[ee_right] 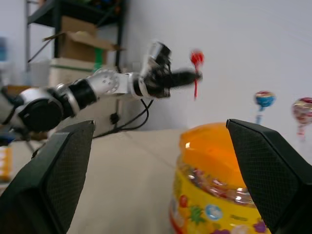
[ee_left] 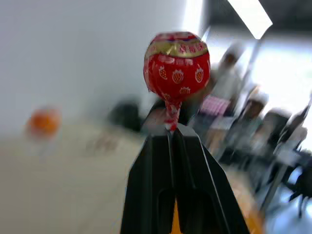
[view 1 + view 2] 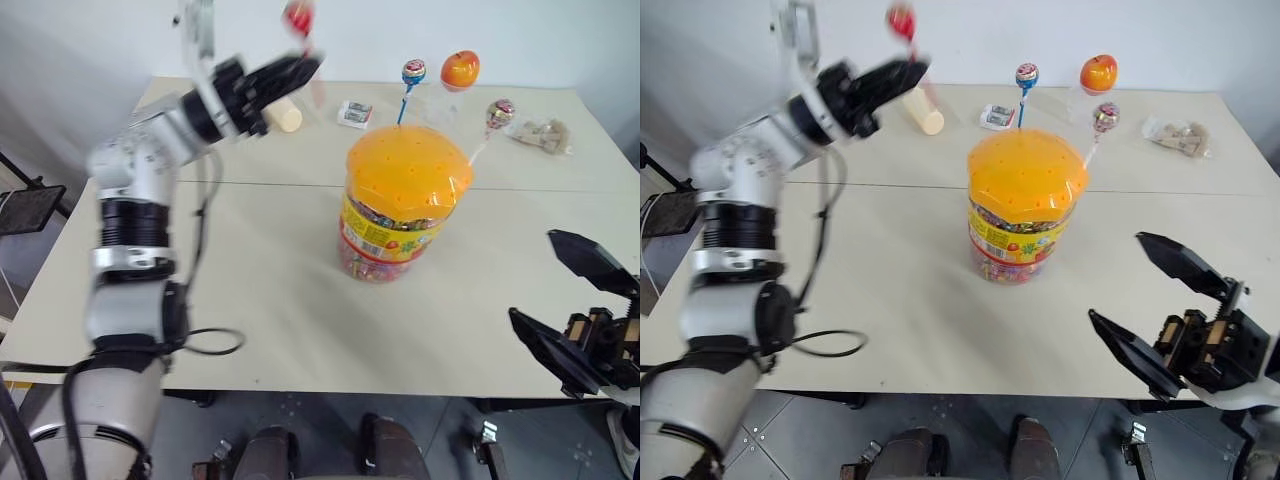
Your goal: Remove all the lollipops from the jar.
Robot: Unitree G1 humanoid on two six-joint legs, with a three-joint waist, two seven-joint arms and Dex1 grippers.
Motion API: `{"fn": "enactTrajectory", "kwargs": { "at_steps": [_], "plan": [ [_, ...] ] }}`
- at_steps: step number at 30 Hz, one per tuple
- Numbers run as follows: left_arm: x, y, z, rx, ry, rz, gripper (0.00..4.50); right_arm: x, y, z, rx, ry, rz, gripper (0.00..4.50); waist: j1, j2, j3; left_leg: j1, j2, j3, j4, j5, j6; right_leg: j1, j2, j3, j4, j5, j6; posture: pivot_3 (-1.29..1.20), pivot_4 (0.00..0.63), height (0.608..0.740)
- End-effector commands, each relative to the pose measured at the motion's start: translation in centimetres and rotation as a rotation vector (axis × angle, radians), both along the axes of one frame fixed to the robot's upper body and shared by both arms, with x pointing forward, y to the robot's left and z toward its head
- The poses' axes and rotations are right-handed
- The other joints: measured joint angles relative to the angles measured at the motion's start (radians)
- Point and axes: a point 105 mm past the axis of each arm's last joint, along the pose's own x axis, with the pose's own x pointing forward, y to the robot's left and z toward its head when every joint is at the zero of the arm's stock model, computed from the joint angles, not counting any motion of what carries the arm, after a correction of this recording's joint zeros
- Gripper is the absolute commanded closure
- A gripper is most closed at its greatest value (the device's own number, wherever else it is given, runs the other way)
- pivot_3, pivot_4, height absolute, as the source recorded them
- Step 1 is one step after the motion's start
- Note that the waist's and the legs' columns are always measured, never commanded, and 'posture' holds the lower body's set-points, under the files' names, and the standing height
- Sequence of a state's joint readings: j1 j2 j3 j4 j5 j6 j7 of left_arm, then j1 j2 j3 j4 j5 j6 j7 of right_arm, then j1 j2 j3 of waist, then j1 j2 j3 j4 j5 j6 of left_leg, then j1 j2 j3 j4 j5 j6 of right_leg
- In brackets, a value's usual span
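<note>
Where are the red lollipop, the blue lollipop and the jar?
red lollipop (image 2: 176, 63), left wrist view, on its wrapped head.
blue lollipop (image 3: 413, 72), left eye view, on its head.
jar (image 3: 408, 172), left eye view, on its orange lid.

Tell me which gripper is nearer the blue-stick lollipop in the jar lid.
Left. The left gripper, shut on the red lollipop, is up over the table's far side, left of the blue-stick lollipop. The right gripper hangs open off the near edge.

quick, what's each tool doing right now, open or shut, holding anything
Left tool: shut on the red lollipop, gripped by its stick, raised clear of the jar.
Right tool: open, holding nothing.
</note>
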State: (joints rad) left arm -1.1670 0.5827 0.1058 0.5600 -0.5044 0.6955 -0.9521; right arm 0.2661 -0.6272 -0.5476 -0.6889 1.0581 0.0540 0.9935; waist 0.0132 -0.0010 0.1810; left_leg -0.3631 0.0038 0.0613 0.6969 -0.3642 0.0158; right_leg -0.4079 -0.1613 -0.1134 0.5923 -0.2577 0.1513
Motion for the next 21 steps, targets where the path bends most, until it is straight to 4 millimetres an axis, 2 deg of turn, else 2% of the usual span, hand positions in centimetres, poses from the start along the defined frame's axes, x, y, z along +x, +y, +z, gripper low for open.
{"fn": "enactTrajectory", "kwargs": {
  "at_steps": [1, 2, 4, 5, 6, 8, 10, 12, 14, 18, 21],
  "plan": [
    [-1.0, 6.2, -4.6, 0.288, 0.091, 0.222, 4.48, 0.3, 1.6, -0.1, -0.092, -0.026, 0.136, 0.00, -0.006, 0.000, 0.000, 0.000, 0.000, 0.001, 0.000, 0.000, 0.000, 0.000, 0.000, 0.000, 0.000, 0.000, 0.000, 0.00, 0.150, 0.740],
    [-2.0, 8.0, -6.1, 0.346, 0.132, 0.267, 4.48, 0.5, 2.1, -0.3, -0.119, -0.027, 0.181, 0.00, -0.011, -0.001, 0.000, 0.001, 0.000, 0.002, 0.000, -0.001, 0.000, 0.000, 0.000, 0.001, 0.000, 0.000, 0.000, 0.00, 0.150, 0.740],
    [-3.6, 9.5, -7.7, 0.402, 0.195, 0.303, 4.48, 0.6, 2.7, -0.6, -0.151, -0.024, 0.229, 0.00, -0.011, -0.003, 0.002, 0.000, 0.002, 0.002, 0.000, -0.002, -0.001, -0.002, 0.000, 0.001, 0.001, 0.000, 0.000, 0.00, 0.150, 0.740],
    [-4.9, 10.6, -9.1, 0.424, 0.259, 0.333, 4.48, 0.6, 2.8, -0.9, -0.168, -0.011, 0.252, 0.00, -0.006, -0.003, 0.002, -0.002, 0.002, 0.000, 0.001, -0.002, -0.001, -0.002, 0.000, -0.001, 0.001, 0.000, 0.000, 0.00, 0.150, 0.740],
    [-6.8, 12.1, -11.3, 0.420, 0.369, 0.377, 4.48, 1.2, 2.8, -1.7, -0.204, 0.022, 0.249, 0.00, -0.001, -0.004, 0.002, -0.005, 0.002, -0.003, 0.003, -0.002, -0.001, -0.003, 0.000, -0.003, 0.001, 0.000, 0.000, 0.00, 0.150, 0.740],
    [-9.3, 13.6, -14.2, 0.444, 0.464, 0.436, 4.48, 2.0, 2.5, -2.8, -0.239, 0.064, 0.237, 0.00, 0.005, -0.003, 0.002, -0.005, 0.003, -0.003, 0.004, -0.005, -0.001, -0.003, 0.000, -0.002, 0.002, 0.000, 0.000, 0.00, 0.150, 0.740],
    [-10.4, 14.8, -16.6, 0.482, 0.497, 0.492, 4.48, 2.2, 2.1, -3.6, -0.264, 0.090, 0.238, 0.00, 0.015, -0.004, 0.001, -0.005, 0.002, -0.003, 0.005, -0.006, 0.000, -0.002, 0.000, -0.002, 0.001, 0.000, 0.000, 0.00, 0.150, 0.740],
    [-11.1, 15.5, -17.8, 0.505, 0.515, 0.521, 4.48, 2.3, 2.0, -4.0, -0.282, 0.102, 0.248, 0.00, 0.021, -0.004, 0.001, -0.005, 0.002, -0.005, 0.006, -0.006, 0.000, 0.000, 0.000, -0.003, -0.001, 0.000, 0.000, 0.00, 0.150, 0.740],
    [-11.4, 16.0, -18.2, 0.507, 0.510, 0.544, 4.00, 2.4, 1.6, -4.0, -0.291, 0.116, 0.246, 0.00, 0.015, -0.004, 0.001, -0.004, 0.002, -0.004, 0.006, -0.006, 0.000, 0.001, 0.000, -0.003, -0.002, 0.000, 0.000, 0.00, 0.150, 0.740],
    [-11.3, 16.0, -17.7, 0.471, 0.494, 0.538, 2.93, 2.8, 0.7, -4.2, -0.308, 0.143, 0.212, 0.00, 0.012, -0.003, 0.001, 0.004, 0.005, 0.003, 0.003, -0.006, -0.001, 0.002, 0.000, -0.002, 0.000, 0.000, -0.001, 0.00, 0.150, 0.740],
    [-11.0, 16.8, -17.3, 0.528, 0.418, 0.529, 2.06, 3.5, -0.4, -3.2, -0.223, 0.147, 0.118, 0.00, 0.011, -0.003, 0.001, 0.006, 0.007, 0.005, 0.003, -0.007, -0.003, 0.002, 0.002, -0.001, 0.001, -0.001, -0.001, 0.00, 0.150, 0.740]
  ]
}}
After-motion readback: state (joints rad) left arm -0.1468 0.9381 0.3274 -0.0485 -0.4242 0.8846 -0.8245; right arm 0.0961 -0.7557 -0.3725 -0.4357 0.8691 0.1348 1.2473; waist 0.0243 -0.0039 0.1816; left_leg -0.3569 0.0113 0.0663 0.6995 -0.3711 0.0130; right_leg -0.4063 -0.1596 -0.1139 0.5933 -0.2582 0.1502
